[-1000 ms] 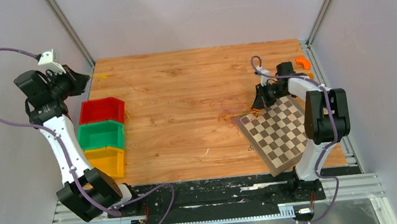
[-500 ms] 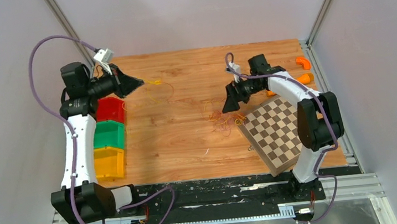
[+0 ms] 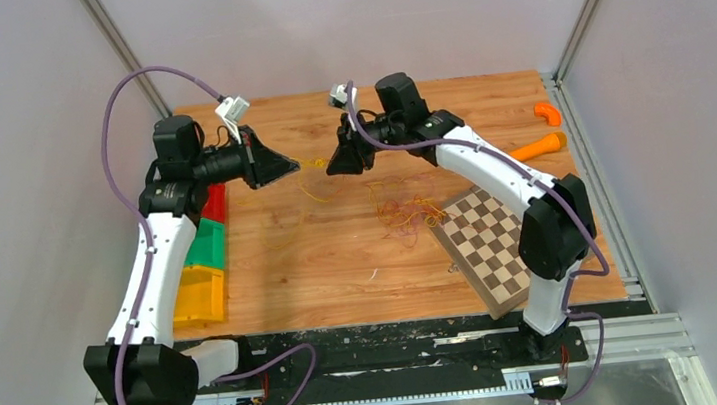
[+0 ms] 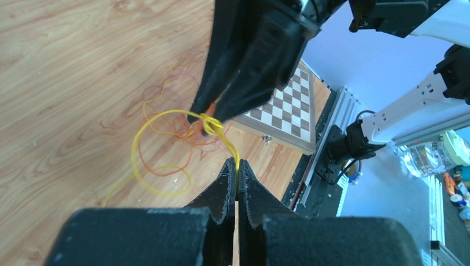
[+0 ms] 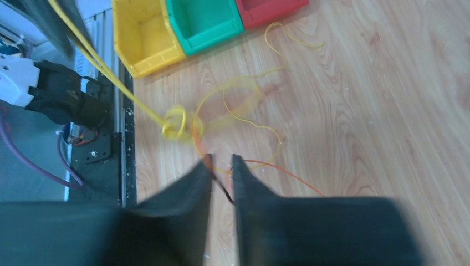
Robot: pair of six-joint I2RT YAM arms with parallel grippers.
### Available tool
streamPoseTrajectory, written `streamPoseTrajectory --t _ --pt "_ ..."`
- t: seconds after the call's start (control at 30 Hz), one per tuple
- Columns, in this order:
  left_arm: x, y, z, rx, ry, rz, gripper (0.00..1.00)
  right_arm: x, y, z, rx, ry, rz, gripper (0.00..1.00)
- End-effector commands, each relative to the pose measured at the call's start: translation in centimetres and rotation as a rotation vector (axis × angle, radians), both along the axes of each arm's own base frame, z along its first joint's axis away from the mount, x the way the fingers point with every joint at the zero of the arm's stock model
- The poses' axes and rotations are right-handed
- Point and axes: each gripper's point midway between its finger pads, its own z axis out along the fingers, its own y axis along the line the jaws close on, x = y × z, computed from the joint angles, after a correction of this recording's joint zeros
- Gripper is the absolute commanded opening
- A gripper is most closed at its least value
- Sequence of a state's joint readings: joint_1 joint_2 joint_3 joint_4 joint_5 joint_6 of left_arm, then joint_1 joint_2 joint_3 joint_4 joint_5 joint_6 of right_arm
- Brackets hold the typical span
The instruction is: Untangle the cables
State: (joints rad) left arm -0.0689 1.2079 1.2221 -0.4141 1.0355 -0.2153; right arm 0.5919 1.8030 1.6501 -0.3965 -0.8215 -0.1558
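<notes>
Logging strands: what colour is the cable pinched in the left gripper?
Yellow cable, best seen in left wrist view.

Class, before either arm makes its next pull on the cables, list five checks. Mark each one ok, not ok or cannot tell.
1. Left gripper shut on the yellow cable: ok.
2. Right gripper clamped on the orange cable: not ok; a narrow gap shows between its jaws.
3. Yellow strand straight from left gripper to knot: ok.
4. Knot undone: not ok; loops bunch between the two grippers.
5. Loose pile apart from the chessboard: cannot tell; strands reach its edge.
</notes>
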Motion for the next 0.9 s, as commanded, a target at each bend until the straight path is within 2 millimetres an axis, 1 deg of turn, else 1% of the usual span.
streamPoseTrajectory --t 0.0,0.03,0.1,0.13,0.17,0.2,0.27,0.33,0.43,0.47,0.6,0.67,0.7,0.73,0.77,0.8,0.87 --pt "1.1 1.0 0.7 0.042 -0.024 0.081 0.00 2.5 -1.0 -2.1 -0.024 0.036 -0.092 0.01" --pt "1.6 1.6 0.2 0.071 -0.033 0.104 0.00 2.5 -2.2 -2.8 -0.036 0.048 -0.113 0.00" --pt "2.7 4.1 -0.6 0.105 -0.009 0.197 0.00 2.8 -5.3 -4.2 -0.060 0.071 -0.163 0.00" --pt "3.6 6.4 -1.0 0.108 0.006 0.270 0.00 3.0 -7.2 -4.8 -0.069 0.078 -0.194 0.00" --pt "4.1 7.5 -1.4 0.113 0.015 0.301 0.00 3.4 -9.4 -5.3 -0.077 0.083 -0.235 0.00" --pt "4.7 9.4 -1.8 0.122 0.027 0.358 0.00 3.5 -11.0 -6.1 -0.090 0.089 -0.261 0.00" --pt "5.2 11.1 -3.2 0.173 0.035 0.386 0.00 3.7 -13.7 -7.7 -0.120 0.099 -0.310 0.00" --pt "5.6 12.0 -5.2 0.247 0.028 0.377 0.00 4.0 -15.4 -9.1 -0.164 0.106 -0.350 0.00" --pt "5.8 12.4 -8.8 0.288 0.116 0.360 0.00 4.1 -16.8 -11.3 -0.232 0.144 -0.384 0.00" --pt "5.9 12.6 -10.4 0.304 0.149 0.355 0.00 4.1 -17.0 -12.1 -0.250 0.161 -0.390 0.00" --pt "6.1 13.5 -15.2 0.396 0.247 0.367 0.00 4.1 -17.0 -14.0 -0.281 0.234 -0.400 0.00" --pt "6.2 14.6 -17.9 0.464 0.308 0.399 0.00 4.0 -16.9 -14.5 -0.291 0.271 -0.393 0.00" --pt "6.0 15.6 -19.0 0.518 0.335 0.429 0.00 3.9 -16.9 -14.7 -0.296 0.284 -0.391 0.00" --pt "6.0 16.1 -19.9 0.555 0.350 0.426 0.00 3.8 -16.9 -14.7 -0.301 0.290 -0.389 0.00" --pt "5.6 17.0 -20.8 0.608 0.374 0.442 0.00 3.7 -17.0 -14.8 -0.304 0.291 -0.386 0.00" --pt "5.4 17.4 -21.5 0.645 0.379 0.432 0.00 3.6 -17.0 -14.8 -0.307 0.290 -0.385 0.00" --pt "5.2 18.4 -22.3 0.708 0.371 0.430 0.03 3.3 -17.0 -14.9 -0.306 0.296 -0.375 0.00"
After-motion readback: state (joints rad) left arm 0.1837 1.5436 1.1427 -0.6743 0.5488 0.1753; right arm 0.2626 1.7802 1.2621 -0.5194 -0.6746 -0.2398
